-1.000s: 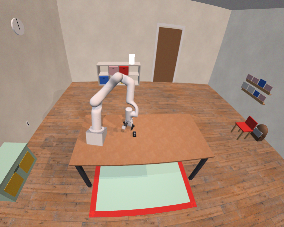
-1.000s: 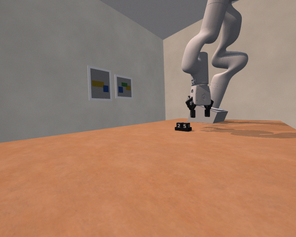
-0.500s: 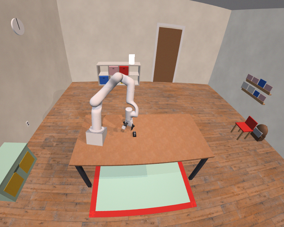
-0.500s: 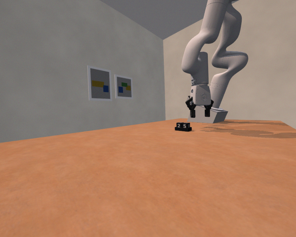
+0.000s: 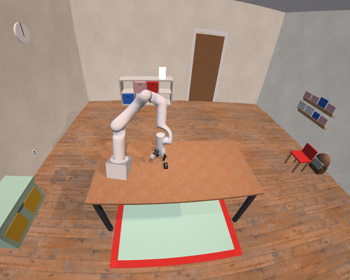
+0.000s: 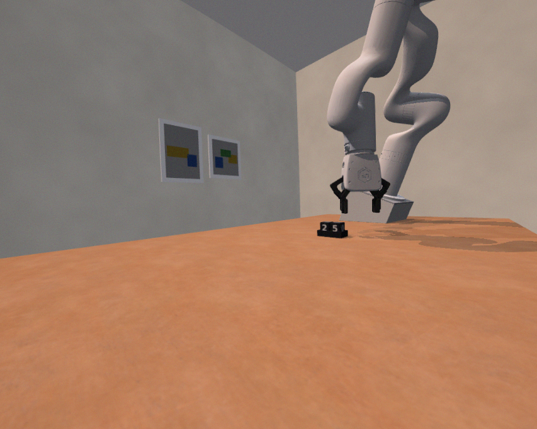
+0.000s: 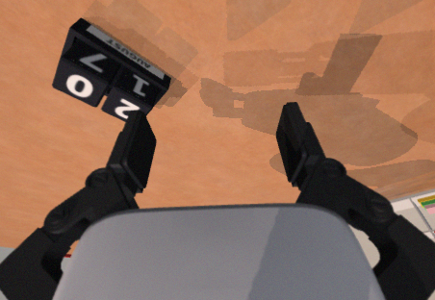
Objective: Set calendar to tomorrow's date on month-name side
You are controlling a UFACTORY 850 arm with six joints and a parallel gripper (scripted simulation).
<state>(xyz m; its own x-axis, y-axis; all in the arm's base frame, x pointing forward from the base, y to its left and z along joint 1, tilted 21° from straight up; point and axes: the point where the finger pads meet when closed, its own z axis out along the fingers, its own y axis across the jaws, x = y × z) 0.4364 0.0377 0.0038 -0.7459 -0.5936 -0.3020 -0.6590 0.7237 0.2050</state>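
And here we are, nothing turned yet by the look of it! The calendar [image 5: 165, 165] [image 6: 332, 229] [image 7: 111, 75] sits around mid-bench [image 5: 205, 177] [image 6: 259, 323] [image 7: 212, 165], slightly nearer the left edge than the right in the top view, well in from all corners. Jaws spread wide, nothing pinched: the gripper [image 5: 160, 156] [image 6: 359, 212] [image 7: 214, 122] hovers above the bench. Wrist view gives AUGUST with what reads as 17, so 18 looks like the target; changing digits, reseating and retreating remain. It also shows 0 and 2 on top, while the exterior offers 25 on the opposite side, month hidden.
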